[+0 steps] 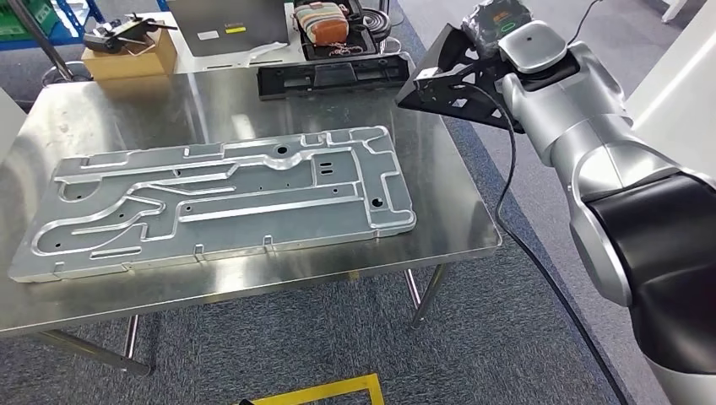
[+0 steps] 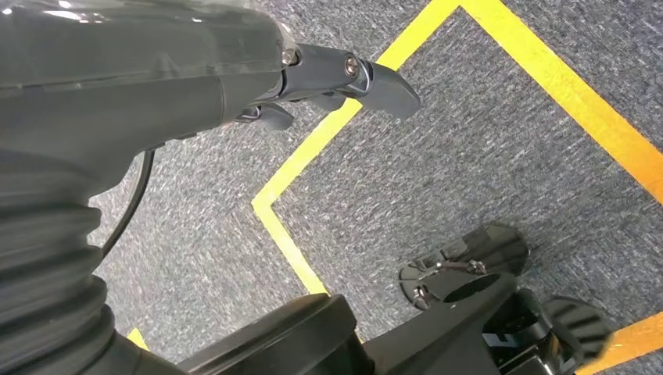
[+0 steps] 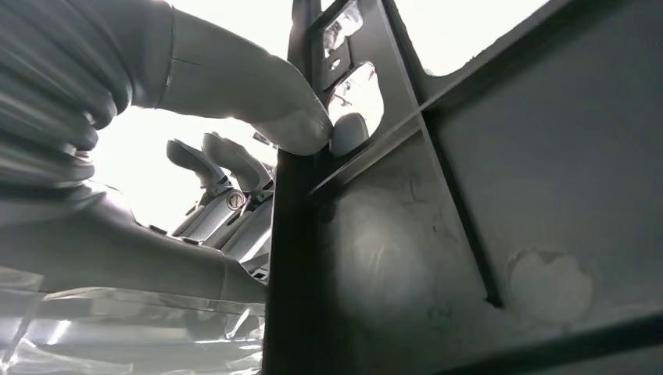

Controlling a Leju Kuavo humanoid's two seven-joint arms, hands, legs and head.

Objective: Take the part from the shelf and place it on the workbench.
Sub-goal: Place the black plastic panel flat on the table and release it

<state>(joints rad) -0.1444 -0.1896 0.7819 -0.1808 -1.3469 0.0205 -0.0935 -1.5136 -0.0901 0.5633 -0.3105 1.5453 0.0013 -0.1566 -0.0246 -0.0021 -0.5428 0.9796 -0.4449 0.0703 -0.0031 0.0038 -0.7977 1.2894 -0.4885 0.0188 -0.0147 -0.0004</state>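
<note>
My right hand (image 1: 496, 24) grips a black ribbed part (image 1: 452, 80) and holds it in the air over the back right corner of the steel workbench (image 1: 211, 101). In the right wrist view the thumb (image 3: 266, 105) presses on the edge of the black part (image 3: 485, 203), with darker fingers (image 3: 223, 168) behind it. My left hand (image 2: 332, 78) hangs beside my body above the carpet, with its fingers loosely apart and nothing in them.
A large machined aluminium plate (image 1: 228, 198) covers most of the workbench. A long black part (image 1: 333, 76) lies along the back edge. Behind it stand a cardboard box (image 1: 131, 55), a grey case (image 1: 228, 25) and a black tray with a pouch (image 1: 325, 24). Yellow tape (image 2: 313, 148) marks the carpet.
</note>
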